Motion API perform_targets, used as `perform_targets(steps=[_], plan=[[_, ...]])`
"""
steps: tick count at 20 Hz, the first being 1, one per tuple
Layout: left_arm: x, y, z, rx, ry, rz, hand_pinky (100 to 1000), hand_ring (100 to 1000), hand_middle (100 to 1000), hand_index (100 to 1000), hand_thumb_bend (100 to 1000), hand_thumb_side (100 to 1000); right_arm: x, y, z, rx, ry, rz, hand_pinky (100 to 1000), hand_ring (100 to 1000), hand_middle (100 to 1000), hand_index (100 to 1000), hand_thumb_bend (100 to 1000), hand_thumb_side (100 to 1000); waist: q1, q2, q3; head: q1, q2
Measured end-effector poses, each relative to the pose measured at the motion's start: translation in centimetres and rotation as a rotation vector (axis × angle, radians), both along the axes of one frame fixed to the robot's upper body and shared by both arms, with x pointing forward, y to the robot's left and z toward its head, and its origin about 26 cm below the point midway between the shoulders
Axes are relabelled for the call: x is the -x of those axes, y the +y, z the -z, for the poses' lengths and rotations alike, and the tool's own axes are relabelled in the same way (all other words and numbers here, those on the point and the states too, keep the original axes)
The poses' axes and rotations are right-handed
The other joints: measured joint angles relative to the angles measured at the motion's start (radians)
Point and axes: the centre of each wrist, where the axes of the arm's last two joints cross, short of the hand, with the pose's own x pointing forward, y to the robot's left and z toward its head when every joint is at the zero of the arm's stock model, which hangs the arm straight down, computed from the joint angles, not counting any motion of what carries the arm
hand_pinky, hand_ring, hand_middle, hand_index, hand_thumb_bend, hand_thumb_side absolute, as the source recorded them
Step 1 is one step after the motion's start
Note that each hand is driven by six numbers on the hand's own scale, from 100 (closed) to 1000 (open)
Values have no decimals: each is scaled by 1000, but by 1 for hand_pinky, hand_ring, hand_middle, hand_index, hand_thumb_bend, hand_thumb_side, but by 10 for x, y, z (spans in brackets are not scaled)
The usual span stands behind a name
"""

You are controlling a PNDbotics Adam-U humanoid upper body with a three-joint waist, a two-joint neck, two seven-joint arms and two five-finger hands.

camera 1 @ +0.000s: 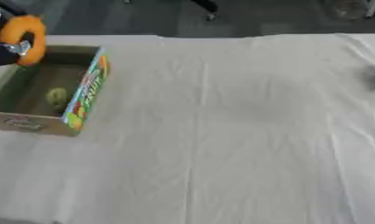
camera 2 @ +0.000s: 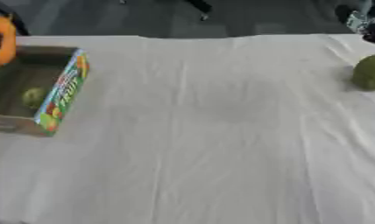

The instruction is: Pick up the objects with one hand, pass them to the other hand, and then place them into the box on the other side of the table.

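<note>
Table covered by a white cloth with light wrinkles, fills most of both views. Beyond the far edge: dark grey floor, some dark blurry shapes, can't make them out.

Open cardboard box sits at the table's left side, colourful printed side panel facing right. Inside on the box floor: one small yellow-green round fruit, near the right wall.

Left hand comes in at the upper left corner, dark with a silver joint showing. It's above the box's far-left corner, clamped around an orange object, rounded, its middle covered by a finger. The orange object is held above the box rim, not resting in the box. Only part of the hand is in view, the rest is cut off by the edge.

Right side: green round fruit lies on the cloth near the right edge, well apart from the box. The left eye view only shows a sliver of it.

Right hand: dark shape with a pale patch at the upper right corner of the right eye view, beyond the green fruit, not touching it. Can't tell whether its fingers are apart or curled.
</note>
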Motion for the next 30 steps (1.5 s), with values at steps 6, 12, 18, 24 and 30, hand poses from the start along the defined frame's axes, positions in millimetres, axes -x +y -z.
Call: perform_targets(steps=[6, 12, 18, 24, 30], plan=[[-11, -2, 7, -44, 67, -24, 517, 510, 401, 482, 455, 100, -1, -1, 0, -2, 0, 6, 730, 758, 746, 824, 519, 317, 0, 0, -1, 0, -1], [-17, -1, 14, -100, 119, -73, 669, 706, 623, 710, 805, 100, -1, -2, 1, -3, -1, 7, 729, 757, 745, 824, 520, 316, -1, 0, -3, 0, -2], [-17, 2, 16, -144, 160, -111, 732, 778, 712, 794, 896, 204, -1, -2, 0, -6, -4, 9, 729, 757, 745, 824, 523, 314, -1, 0, -3, -1, -5], [-18, 2, 18, -148, 180, -124, 723, 773, 704, 792, 895, 255, 0, -3, 3, -7, 2, 12, 729, 756, 744, 823, 525, 313, -5, 0, -2, -5, -8], [-15, -2, 10, -76, 132, -107, 684, 737, 653, 761, 764, 328, -1, -4, 3, -9, 1, 21, 728, 753, 740, 818, 508, 312, -8, 0, -1, -60, -7]])
